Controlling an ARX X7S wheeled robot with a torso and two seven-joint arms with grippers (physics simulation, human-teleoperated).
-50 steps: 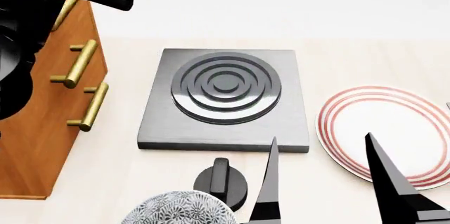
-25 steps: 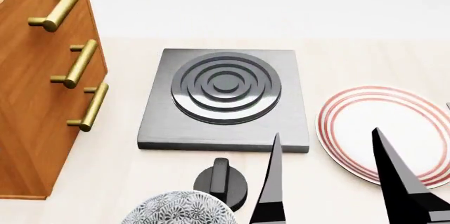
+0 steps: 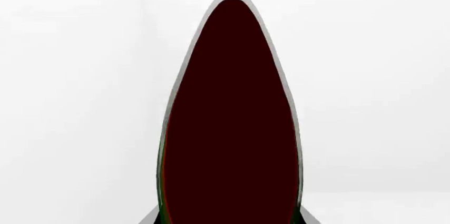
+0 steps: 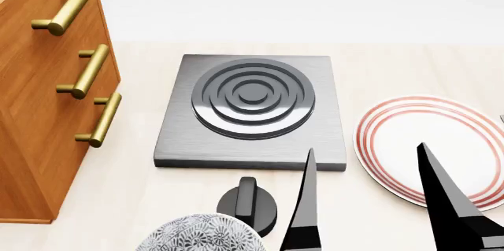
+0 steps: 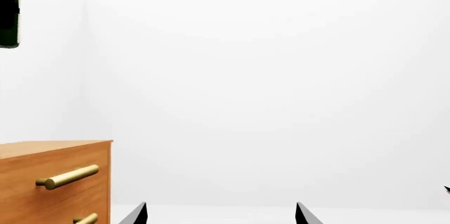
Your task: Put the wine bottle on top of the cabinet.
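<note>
Gone from head view, the left arm; wine bottle (image 5: 8,10) hangs above the cabinet (image 4: 39,115), grip unclear; right tool (image 4: 370,204) spread wide.

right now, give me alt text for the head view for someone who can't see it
A grey square burner plate with concentric rings sits mid-counter, the orange-brown cabinet with brass bar handles to its left and a red-ringed white plate to its right. Near the bottom edge are a black knob, a patterned bowl and the right gripper, jaws apart.
</note>
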